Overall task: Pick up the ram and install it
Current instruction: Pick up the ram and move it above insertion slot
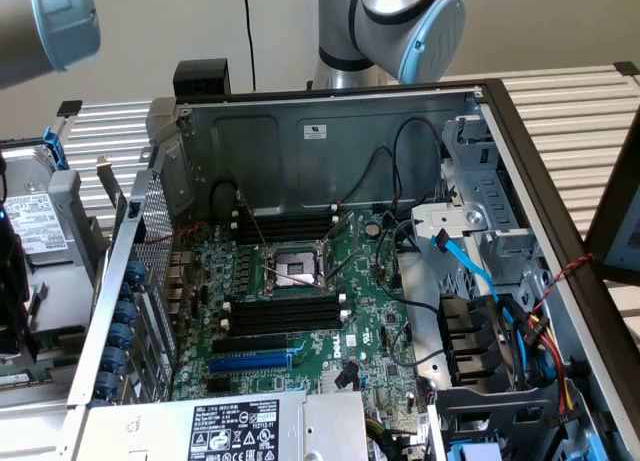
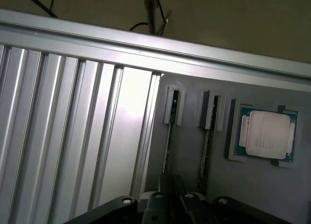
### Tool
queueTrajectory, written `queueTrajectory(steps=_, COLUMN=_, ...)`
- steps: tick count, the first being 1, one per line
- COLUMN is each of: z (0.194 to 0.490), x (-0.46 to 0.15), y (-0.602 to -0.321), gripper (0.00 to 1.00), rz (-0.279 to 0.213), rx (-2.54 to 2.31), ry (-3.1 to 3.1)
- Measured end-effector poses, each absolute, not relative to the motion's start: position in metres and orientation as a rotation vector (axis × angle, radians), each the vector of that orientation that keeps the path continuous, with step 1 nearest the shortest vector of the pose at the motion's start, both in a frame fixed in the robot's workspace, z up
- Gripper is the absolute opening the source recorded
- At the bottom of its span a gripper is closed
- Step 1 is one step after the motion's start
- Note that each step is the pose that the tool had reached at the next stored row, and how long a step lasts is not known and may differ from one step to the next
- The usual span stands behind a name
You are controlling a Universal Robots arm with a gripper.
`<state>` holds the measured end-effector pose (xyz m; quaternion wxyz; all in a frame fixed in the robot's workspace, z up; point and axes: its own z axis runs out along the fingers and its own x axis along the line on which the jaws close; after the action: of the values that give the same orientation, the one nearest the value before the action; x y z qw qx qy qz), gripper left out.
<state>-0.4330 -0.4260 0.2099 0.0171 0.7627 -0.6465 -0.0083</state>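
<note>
The gripper (image 2: 171,195) is being held low over a grey tray (image 2: 190,136). It is nearest the ram (image 2: 168,146), a thin board being carried on edge in a grey clip (image 2: 173,105) close to the tray's edge that borders the slatted table (image 2: 73,136). Whether the gripper is standing clear of the ram or is clamped on it cannot be told.

Risks are being judged as follows:
- With so thin a board being taken by its edge, an off-centre grip is likely to let it tilt or slip.
- If the ram is drawn out at an angle, it may be caught by the clip.
- A second board (image 2: 207,146) is being held in its own clip just beside the ram, and it may be knocked by a careless approach.
- Loose cables (image 1: 400,311) are being trailed across the motherboard (image 1: 380,321) and could be snagged there.

As to containers, the tray is also carrying a processor (image 2: 266,135) in a frame (image 2: 232,136), farther from the table-side edge. In the exterior view the open case (image 1: 330,131) is housing the motherboard. The black slots (image 1: 283,311) and the blue slot (image 1: 250,361) are being left unfilled, so no ram is seated yet
</note>
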Motion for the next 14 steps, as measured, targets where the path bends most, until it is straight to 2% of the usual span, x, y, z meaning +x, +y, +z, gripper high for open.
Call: queueTrajectory(steps=14, z=0.2096, x=-0.4330, y=-0.4263, gripper=0.18, rz=-0.042, rx=2.363, ry=-2.002)
